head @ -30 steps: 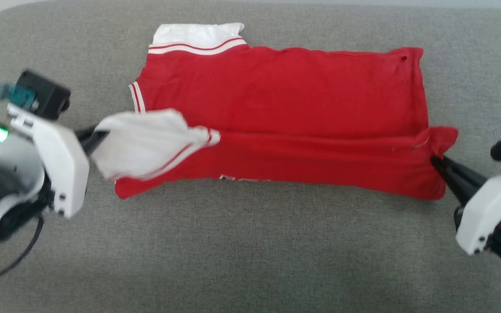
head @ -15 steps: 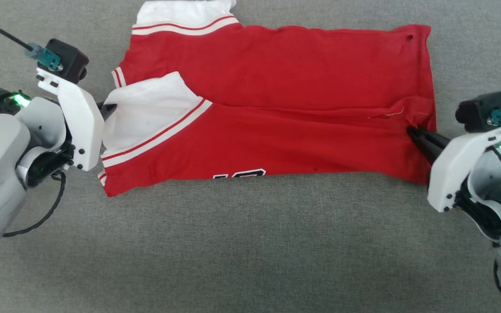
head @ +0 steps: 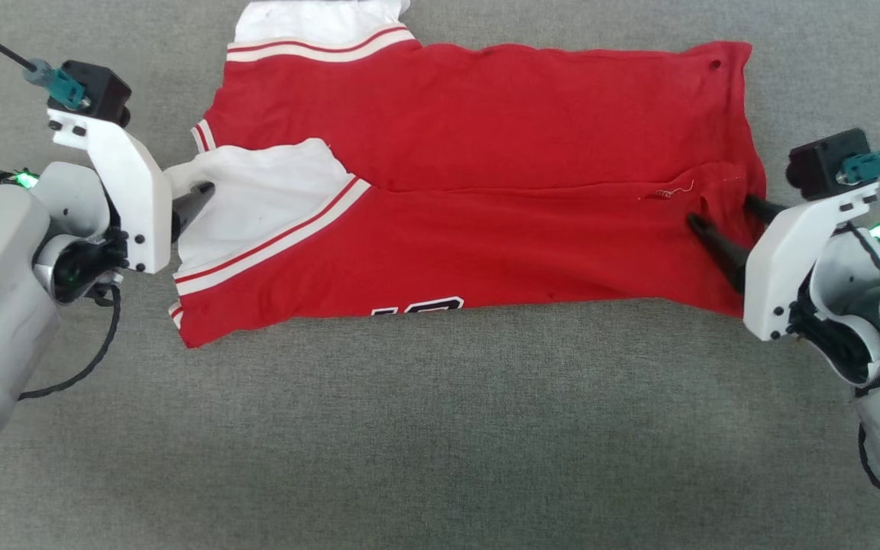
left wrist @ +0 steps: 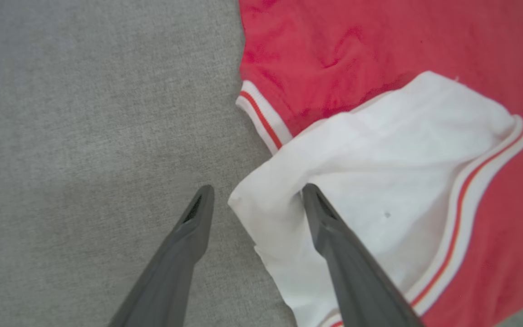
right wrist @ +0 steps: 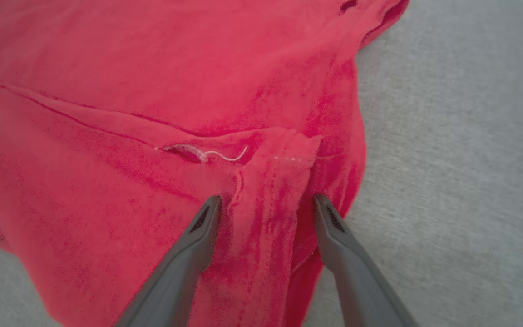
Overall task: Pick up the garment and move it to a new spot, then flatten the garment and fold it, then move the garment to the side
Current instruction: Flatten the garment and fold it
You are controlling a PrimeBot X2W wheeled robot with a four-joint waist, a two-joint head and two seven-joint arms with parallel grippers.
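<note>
The garment (head: 486, 153), a red shirt with white sleeves, lies folded lengthwise on the grey cloth surface, with a strip of black lettering (head: 417, 308) at its near edge. My left gripper (head: 194, 195) stands open at the garment's left end, its fingers astride the tip of the white sleeve (left wrist: 379, 181). In the left wrist view the left gripper (left wrist: 257, 193) has the sleeve corner loose between its jaws. My right gripper (head: 721, 211) is open at the right end. In the right wrist view the right gripper (right wrist: 266, 200) straddles a raised fold of red hem (right wrist: 275, 172).
The grey woven surface (head: 440, 428) stretches wide in front of the garment and to both sides. A black cable (head: 81, 367) loops below my left wrist. A second white sleeve (head: 318, 19) pokes out at the garment's far left corner.
Both grippers were shut on the cloth, left on the sleeve and right on the hem corner; both have opened and let go. The folded flap has settled flat. The head view shifted too.
</note>
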